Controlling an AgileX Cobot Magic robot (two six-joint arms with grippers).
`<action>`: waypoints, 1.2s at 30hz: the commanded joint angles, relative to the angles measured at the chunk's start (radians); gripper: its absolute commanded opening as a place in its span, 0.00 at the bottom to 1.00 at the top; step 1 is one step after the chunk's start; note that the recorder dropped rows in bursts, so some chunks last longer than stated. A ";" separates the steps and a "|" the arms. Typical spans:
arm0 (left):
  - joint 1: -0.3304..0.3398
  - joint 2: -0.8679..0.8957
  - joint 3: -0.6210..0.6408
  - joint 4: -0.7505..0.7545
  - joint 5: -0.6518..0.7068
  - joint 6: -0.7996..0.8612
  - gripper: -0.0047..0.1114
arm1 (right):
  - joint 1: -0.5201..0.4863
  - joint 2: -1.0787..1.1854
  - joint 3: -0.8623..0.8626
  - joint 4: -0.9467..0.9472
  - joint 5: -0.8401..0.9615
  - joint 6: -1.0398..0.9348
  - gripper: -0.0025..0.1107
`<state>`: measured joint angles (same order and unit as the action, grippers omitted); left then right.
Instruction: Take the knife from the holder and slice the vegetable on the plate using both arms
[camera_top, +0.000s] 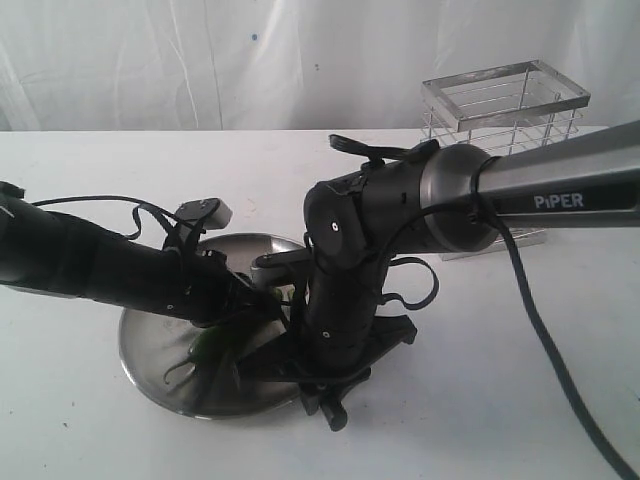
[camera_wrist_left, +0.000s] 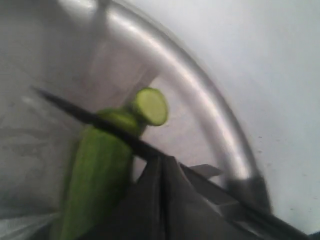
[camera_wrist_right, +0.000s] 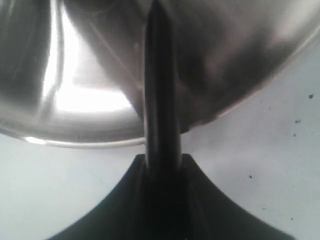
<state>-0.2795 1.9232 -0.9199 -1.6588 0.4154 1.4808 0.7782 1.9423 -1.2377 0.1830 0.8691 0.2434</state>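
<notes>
The steel plate (camera_top: 150, 350) lies at the front left of the table. On it lies the green chilli (camera_wrist_left: 95, 170), with a cut slice (camera_wrist_left: 150, 106) at its end; it shows as a green patch (camera_top: 205, 345) in the exterior view. The dark knife (camera_wrist_right: 159, 90) reaches over the plate (camera_wrist_right: 85, 105), and my right gripper (camera_wrist_right: 162, 165) is shut on its handle at the plate's near rim. Its blade (camera_wrist_left: 90, 120) lies across the chilli. My left gripper (camera_wrist_left: 162, 170) has its fingers pressed together right beside the chilli, above the plate.
The wire holder (camera_top: 505, 110) stands at the back right, behind the grey PiPER tube (camera_top: 560, 190). Both arms cross over the plate, and a black cable (camera_top: 550, 350) trails over the white table at the right. A white curtain hangs behind.
</notes>
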 joint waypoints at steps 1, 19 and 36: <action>-0.002 0.009 0.002 0.024 -0.039 -0.045 0.04 | 0.001 -0.007 -0.005 0.010 0.049 -0.015 0.02; -0.002 0.002 0.002 0.083 -0.056 -0.027 0.04 | 0.001 -0.007 -0.005 0.054 0.177 -0.035 0.02; -0.002 -0.051 -0.001 0.397 -0.099 0.199 0.04 | 0.001 -0.007 -0.005 0.041 -0.011 -0.024 0.02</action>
<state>-0.2819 1.8772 -0.9219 -1.2728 0.3399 1.6373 0.7782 1.9405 -1.2438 0.2303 0.8849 0.2238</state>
